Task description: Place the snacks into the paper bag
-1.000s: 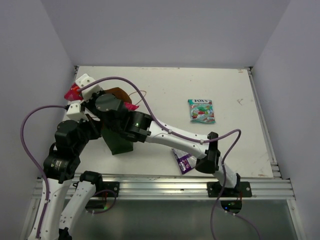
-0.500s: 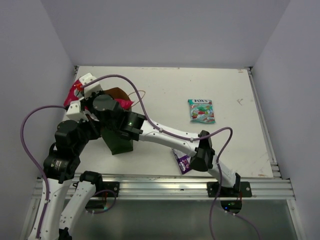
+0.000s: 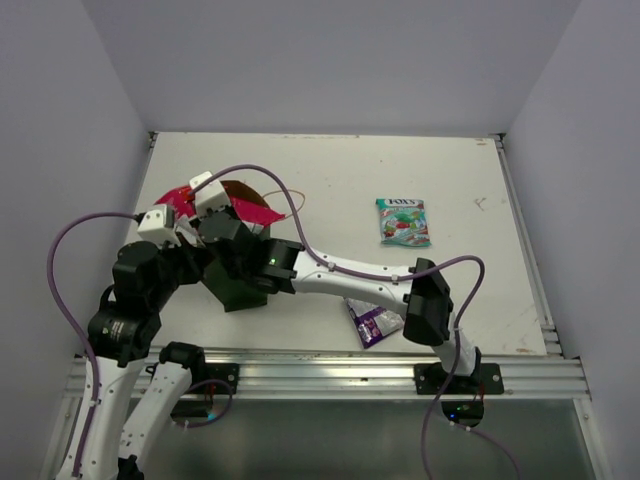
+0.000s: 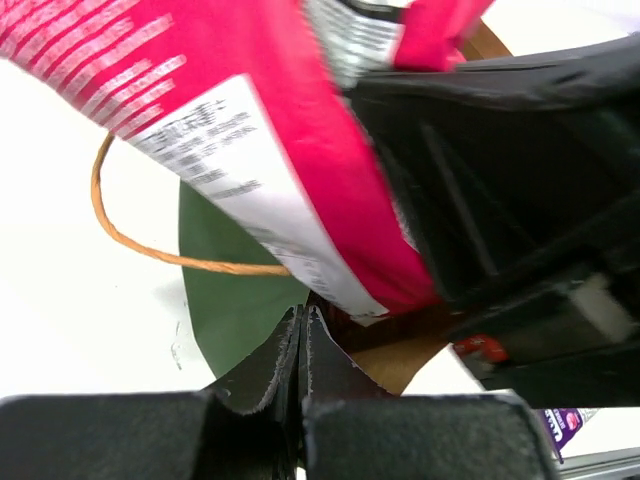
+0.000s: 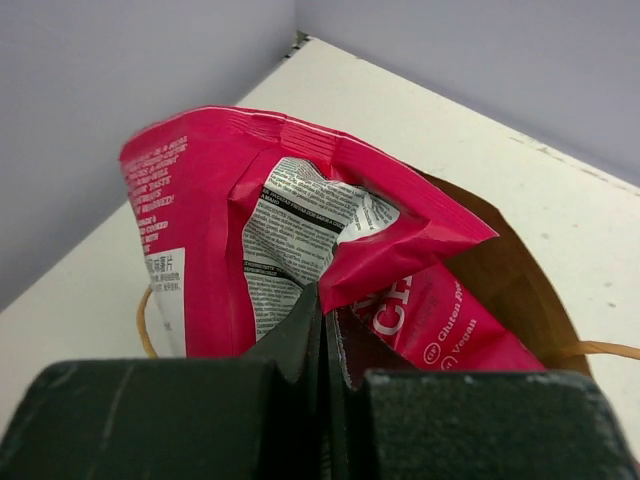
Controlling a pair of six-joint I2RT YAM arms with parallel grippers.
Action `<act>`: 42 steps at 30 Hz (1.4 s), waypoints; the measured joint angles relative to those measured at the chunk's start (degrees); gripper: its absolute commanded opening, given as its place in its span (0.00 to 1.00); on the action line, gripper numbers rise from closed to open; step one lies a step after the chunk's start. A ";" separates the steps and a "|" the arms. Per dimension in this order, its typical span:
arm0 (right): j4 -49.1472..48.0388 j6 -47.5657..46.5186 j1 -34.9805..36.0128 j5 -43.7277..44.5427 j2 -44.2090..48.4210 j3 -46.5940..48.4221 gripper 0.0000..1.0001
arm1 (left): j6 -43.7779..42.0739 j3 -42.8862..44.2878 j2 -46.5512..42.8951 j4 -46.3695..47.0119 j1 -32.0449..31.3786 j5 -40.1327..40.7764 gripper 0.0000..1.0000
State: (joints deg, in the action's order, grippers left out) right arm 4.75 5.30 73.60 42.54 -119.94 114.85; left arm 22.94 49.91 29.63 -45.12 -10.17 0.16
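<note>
My right gripper (image 5: 325, 300) is shut on the large red-and-white packet (image 5: 215, 200) and holds it, crumpled, over the mouth of the paper bag (image 5: 505, 275). In the top view the packet (image 3: 180, 196) sticks out at the bag's left rim, and the bag's dark green side (image 3: 240, 288) shows under the right arm. My left gripper (image 4: 302, 325) is shut on the bag's rim, green outside (image 4: 225, 300) and brown inside. A tan handle (image 4: 120, 225) loops to the right. The teal packet (image 3: 403, 221) and the purple packet (image 3: 371, 323) lie on the table.
The grey side wall stands close to the left of the bag. The right arm's forearm (image 3: 340, 272) stretches across the table's front, above the purple packet. The white table (image 3: 470, 270) ends at a metal rail in front.
My right gripper has lowered the red-and-white packet toward the bag's mouth. The left gripper has stayed on the rim.
</note>
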 measured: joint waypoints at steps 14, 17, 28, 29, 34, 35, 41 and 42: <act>12.22 -8.31 0.20 9.51 1.18 4.50 0.00 | 0.00 0.00 -0.83 0.81 0.00 0.09 0.00; 12.44 -8.57 0.11 10.88 1.20 3.19 0.00 | 0.00 0.00 -0.90 0.74 0.00 0.35 0.00; 18.40 -9.16 -1.33 12.20 -0.50 4.72 0.00 | 0.02 3.69 -2.19 -2.12 0.00 4.22 0.00; 19.19 -9.18 -1.46 12.22 -1.22 5.70 0.00 | 0.02 4.17 -2.19 -3.04 0.00 4.87 0.00; 21.27 -9.03 -1.38 11.82 -3.63 8.57 0.00 | -0.02 5.49 -2.23 -5.57 0.02 6.58 0.00; 21.68 -8.92 -1.36 11.67 -3.93 9.03 0.00 | -0.02 5.49 -2.21 -5.62 0.00 6.56 0.00; 26.51 -7.28 -1.42 8.39 -7.06 15.08 0.00 | 0.02 3.19 -2.58 -3.06 0.02 5.18 0.00; 27.39 -7.08 -1.40 7.72 -7.48 15.82 0.00 | 0.02 2.75 -2.64 -2.27 0.02 4.90 0.00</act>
State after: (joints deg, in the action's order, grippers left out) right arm 32.14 -1.78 72.20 50.26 -127.42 130.67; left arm 22.96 52.66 26.98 -47.40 -10.15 5.06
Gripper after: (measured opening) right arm 0.010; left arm 0.005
